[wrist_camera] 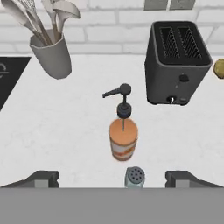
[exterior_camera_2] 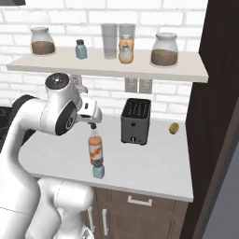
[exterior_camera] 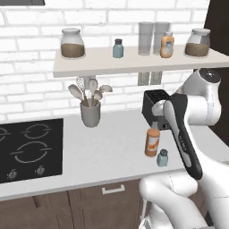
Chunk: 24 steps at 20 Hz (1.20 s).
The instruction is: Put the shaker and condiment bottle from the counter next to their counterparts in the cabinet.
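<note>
Standing on the white counter (exterior_camera: 103, 147) in the left base view, the condiment bottle (exterior_camera: 152, 142) has the shaker (exterior_camera: 163, 158) just beside it toward the front edge, while the twin shaker (exterior_camera: 118, 48) and the squat orange bottle (exterior_camera: 167, 45) sit on the cabinet shelf (exterior_camera: 134, 65) above. From the right base view, the gripper (exterior_camera_2: 94, 126) hangs directly over the pump bottle, with the toaster (exterior_camera_2: 136, 121) to its right. Through the hand view the jaws stand wide apart and hold nothing, with both fingertips (wrist_camera: 43, 178) flanking the shaker and the bottle just beyond.
</note>
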Available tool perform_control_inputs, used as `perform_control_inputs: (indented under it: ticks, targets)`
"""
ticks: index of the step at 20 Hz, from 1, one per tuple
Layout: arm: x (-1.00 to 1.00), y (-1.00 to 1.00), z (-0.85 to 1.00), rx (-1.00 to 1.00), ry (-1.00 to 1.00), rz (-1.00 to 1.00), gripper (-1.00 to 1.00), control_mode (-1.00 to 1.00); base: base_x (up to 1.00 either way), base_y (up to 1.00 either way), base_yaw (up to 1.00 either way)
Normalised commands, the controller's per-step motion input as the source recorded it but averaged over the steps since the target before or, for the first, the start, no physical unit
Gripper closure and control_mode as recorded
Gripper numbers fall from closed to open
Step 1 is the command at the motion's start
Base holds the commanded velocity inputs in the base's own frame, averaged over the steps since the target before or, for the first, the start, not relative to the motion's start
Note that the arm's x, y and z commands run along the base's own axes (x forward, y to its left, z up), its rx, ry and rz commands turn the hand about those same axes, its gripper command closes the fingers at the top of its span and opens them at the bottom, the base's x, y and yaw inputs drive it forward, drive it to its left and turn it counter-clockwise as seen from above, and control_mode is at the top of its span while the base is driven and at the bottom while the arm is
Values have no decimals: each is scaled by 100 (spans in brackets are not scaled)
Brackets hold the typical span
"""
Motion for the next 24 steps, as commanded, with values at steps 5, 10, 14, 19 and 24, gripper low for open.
perform_control_inputs:
  ticks: [5, 10, 14, 19, 24]
  targets:
    - [0, -41, -9, 5, 1, 2, -100, -100, 0, 0, 0]
    - [0, -43, 0, 10, -4, 14, -100, -100, 0, 0, 0]
    - [5, -26, 0, 6, -10, 28, -100, -100, 0, 0, 0]
    - [10, -2, -2, 0, -18, 32, -100, -100, 0, 0, 0]
    - [9, 0, -27, -1, -24, 26, -100, -100, 0, 0, 0]
